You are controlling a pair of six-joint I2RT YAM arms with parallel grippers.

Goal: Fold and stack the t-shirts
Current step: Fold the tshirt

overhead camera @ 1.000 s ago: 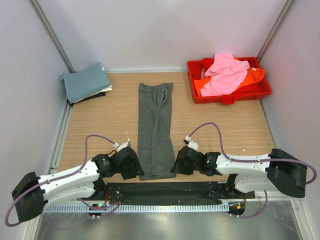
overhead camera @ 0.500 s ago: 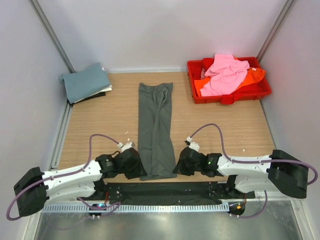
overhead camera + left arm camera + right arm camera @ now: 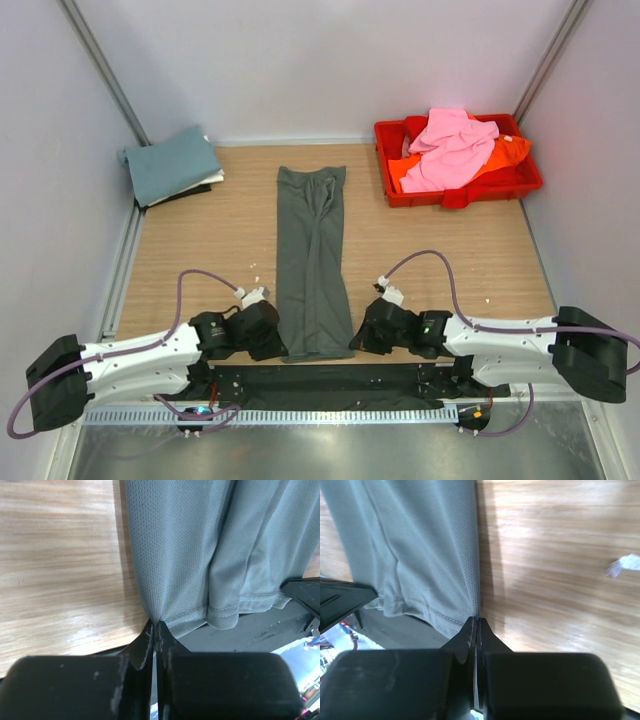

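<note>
A dark grey t-shirt [image 3: 312, 250], folded into a long narrow strip, lies down the middle of the table. My left gripper [image 3: 281, 346] is shut on the near left corner of its hem, where the cloth [image 3: 200, 545] puckers into the closed fingertips [image 3: 155, 626]. My right gripper [image 3: 355, 341] is shut on the near right corner, with the shirt's edge [image 3: 420, 545] pinched at its tips [image 3: 476, 621]. A pink t-shirt [image 3: 452, 150] and an orange t-shirt [image 3: 511, 150] are heaped in the red tray. A folded teal t-shirt [image 3: 172, 165] tops a white one [image 3: 207, 183] at the back left.
The red tray [image 3: 455, 196] stands at the back right, by the right wall. Small white scraps [image 3: 488, 298] [image 3: 622, 565] lie on the wood. A dark strip [image 3: 320, 385] runs along the near table edge under the hem. Walls close in on three sides.
Both grippers have closed from partly open onto the hem corners of the grey t-shirt. Both arms have shifted slightly.
</note>
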